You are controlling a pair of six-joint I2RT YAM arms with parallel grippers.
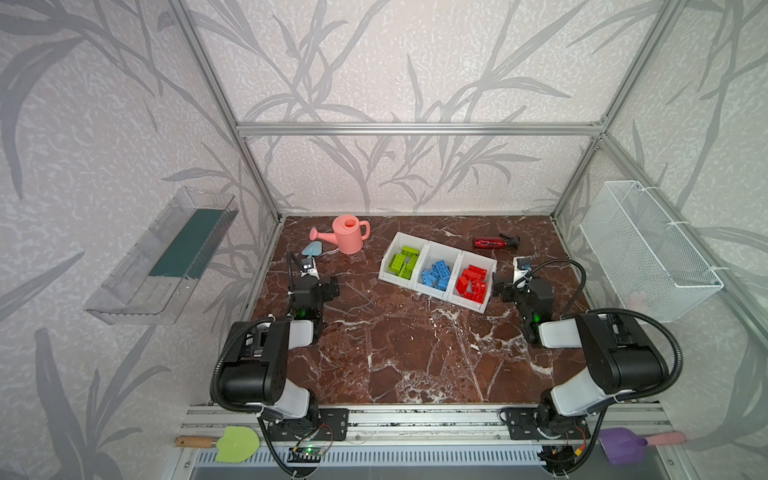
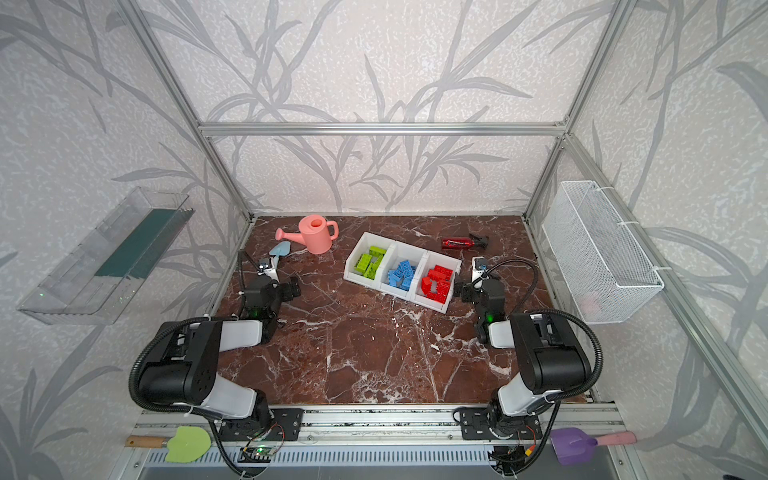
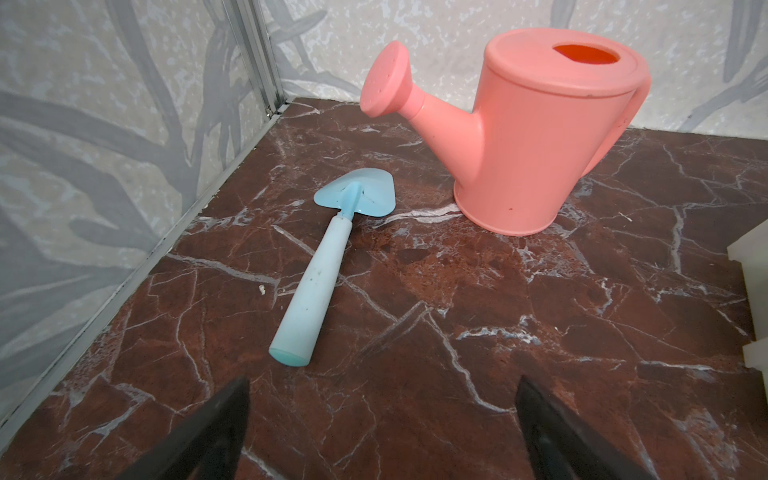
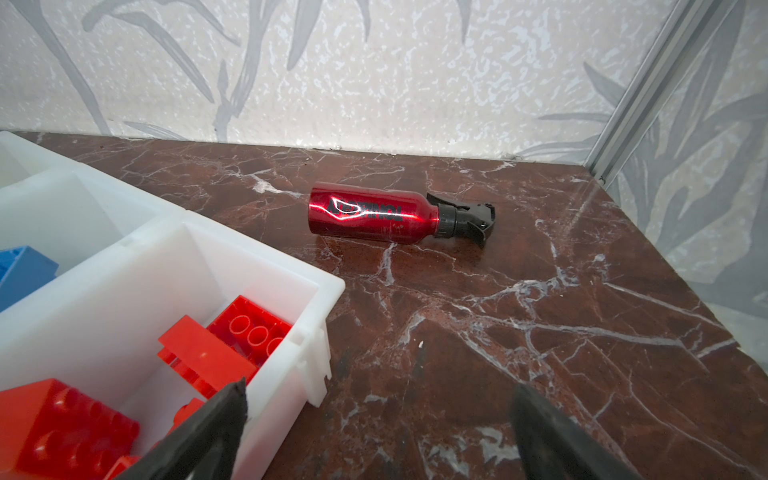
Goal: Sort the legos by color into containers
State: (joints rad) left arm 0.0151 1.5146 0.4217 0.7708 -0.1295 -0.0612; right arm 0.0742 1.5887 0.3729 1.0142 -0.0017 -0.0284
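Toward the back of the marble bench (image 1: 395, 353), in both top views, the containers (image 1: 442, 251) stand as a slanted row of three joined white bins. The legos (image 1: 436, 273) lie sorted inside: lime green in the left bin, blue in the middle, red in the right. A pink watering can (image 1: 348, 235) and a blue trowel (image 1: 311, 248) sit left of them, and a red spray bottle (image 1: 492, 242) lies behind. From the left wrist view, the left end effector (image 3: 382, 386) is spread wide and empty over bare bench, the trowel just ahead. From the right wrist view, the right end effector (image 4: 380, 388) is likewise spread and empty, one finger over the red bin's corner, the bottle lying on its side beyond.
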